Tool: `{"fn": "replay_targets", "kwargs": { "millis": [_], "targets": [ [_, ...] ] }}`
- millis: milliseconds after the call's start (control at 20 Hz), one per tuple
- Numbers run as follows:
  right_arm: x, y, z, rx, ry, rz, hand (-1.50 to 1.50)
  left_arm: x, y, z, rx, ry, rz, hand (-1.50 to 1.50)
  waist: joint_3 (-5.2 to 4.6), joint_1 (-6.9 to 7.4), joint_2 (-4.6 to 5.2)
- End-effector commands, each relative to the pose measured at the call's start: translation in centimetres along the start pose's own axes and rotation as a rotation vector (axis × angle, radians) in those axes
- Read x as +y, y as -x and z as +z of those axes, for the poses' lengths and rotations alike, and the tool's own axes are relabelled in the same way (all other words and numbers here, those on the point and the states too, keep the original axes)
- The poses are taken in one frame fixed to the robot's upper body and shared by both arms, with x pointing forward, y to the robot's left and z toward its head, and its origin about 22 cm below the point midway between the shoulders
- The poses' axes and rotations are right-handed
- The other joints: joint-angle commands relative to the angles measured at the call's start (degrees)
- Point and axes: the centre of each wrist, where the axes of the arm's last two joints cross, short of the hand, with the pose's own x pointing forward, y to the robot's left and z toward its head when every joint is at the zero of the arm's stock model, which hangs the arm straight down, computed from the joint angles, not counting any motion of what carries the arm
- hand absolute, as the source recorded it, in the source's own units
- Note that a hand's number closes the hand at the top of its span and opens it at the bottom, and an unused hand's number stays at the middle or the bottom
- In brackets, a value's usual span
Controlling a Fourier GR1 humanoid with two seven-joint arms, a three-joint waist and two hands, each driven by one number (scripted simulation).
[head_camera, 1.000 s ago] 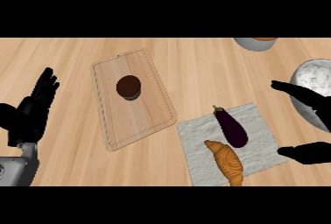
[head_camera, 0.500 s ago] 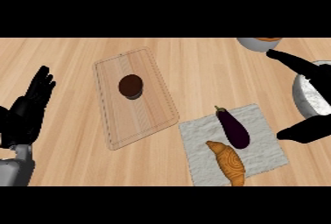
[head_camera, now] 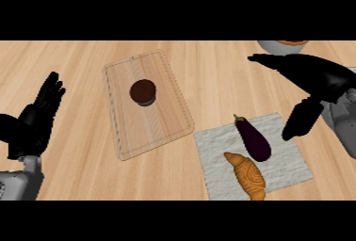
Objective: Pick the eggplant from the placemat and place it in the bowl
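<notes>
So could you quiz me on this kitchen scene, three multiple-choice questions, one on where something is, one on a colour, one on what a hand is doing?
1. Where does the eggplant lie?
A. on the cutting board
B. on the placemat, beside the croissant
C. in the bowl

2. What colour is the placemat?
A. whitish grey
B. red
C. dark green

3. How is the right hand?
A. curled round the eggplant
C. flat on the cutting board
B. open above the placemat's right side, holding nothing

Answers:
1 B: the eggplant rests on the cloth, with the croissant just below it.
2 A: the cloth is pale grey-white against the wooden counter.
3 B: its fingers are spread, apart from the eggplant.
</notes>
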Motion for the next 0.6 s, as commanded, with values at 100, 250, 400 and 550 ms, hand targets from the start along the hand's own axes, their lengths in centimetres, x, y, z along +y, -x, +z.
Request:
{"fn": "replay_targets", "kwargs": {
  "millis": [100,250,400,550],
  "targets": [
    [1.3,-1.9,-4.7,0.066,-0.225,0.082,-1.5,0.1,0.4,-0.5,0.004,-0.004,-0.013,0.0,0.03,-0.08,0.2],
    [0.4,-1.0,-5.5,0.044,-0.289,0.066,-1.5,1.2,0.6,0.0,0.003,-0.013,0.003,0.0,0.07,-0.48,0.01],
    [1.3,-1.5,-6.6,0.103,-0.397,0.146,-1.5,-0.6,-0.4,-0.1,-0.005,-0.004,0.013,0.0,0.07,-0.52,-0.05],
    [3.2,-0.5,-7.3,0.122,-0.464,0.163,-1.5,0.2,-0.1,-0.7,-0.007,-0.021,0.003,0.0,0.08,-0.9,-0.03]
  ]
}}
